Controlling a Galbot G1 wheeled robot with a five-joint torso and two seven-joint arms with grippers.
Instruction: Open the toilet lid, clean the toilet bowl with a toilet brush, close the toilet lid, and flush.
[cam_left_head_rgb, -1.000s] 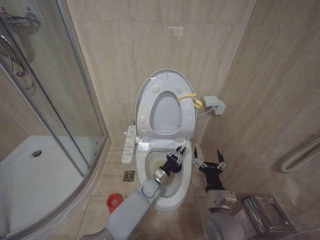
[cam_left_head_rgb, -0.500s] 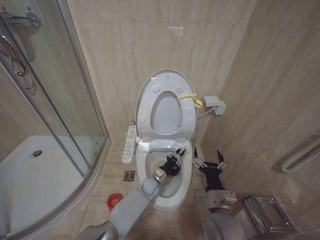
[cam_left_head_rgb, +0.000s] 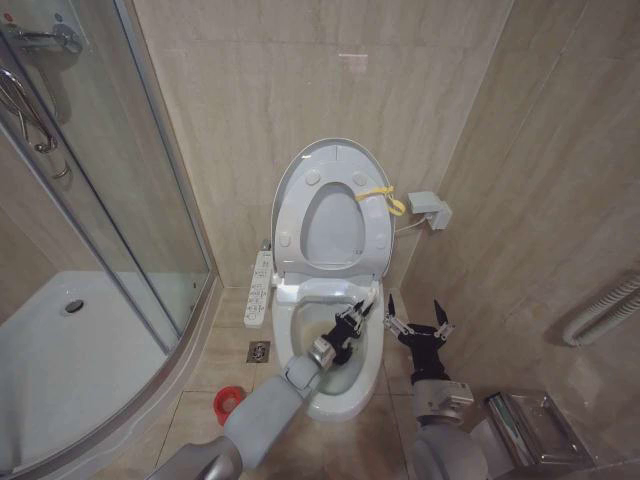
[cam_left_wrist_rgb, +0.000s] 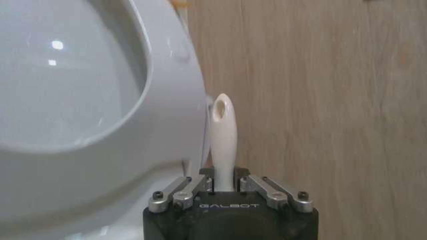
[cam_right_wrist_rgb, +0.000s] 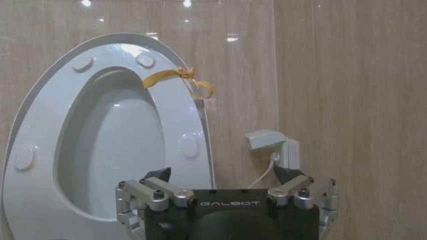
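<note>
The left gripper (cam_left_head_rgb: 350, 322) sits at lower centre of the head view, inside the toilet bowl (cam_left_head_rgb: 368, 368), with its fingers clamped on the toilet brush (cam_left_head_rgb: 368, 301). In the left wrist view the thin white handle (cam_left_wrist_rgb: 223, 142) rises straight out from between the closed fingers (cam_left_wrist_rgb: 179, 196), its looped tip close beside the edge of the raised lid. The bristle head is hidden below the gripper. The right gripper (cam_left_head_rgb: 418, 326) hovers just right of the bowl rim, lower centre-right of the head view, fingers spread wide and holding nothing; the right wrist view shows both fingertips (cam_right_wrist_rgb: 157, 174) apart. The toilet lid (cam_left_head_rgb: 336, 150) stands upright against the tiled wall at frame centre, with the ring-shaped seat (cam_left_head_rgb: 379, 235) raised against it and the yellow loop strap (cam_left_head_rgb: 381, 196) at its right rim. A white wall box (cam_left_head_rgb: 429, 209) is mounted just right of the lid. The control panel (cam_left_head_rgb: 259, 288) lies left of the bowl, and the red cup holder (cam_left_head_rgb: 229, 402) stands on the floor at lower left of the bowl.
</note>
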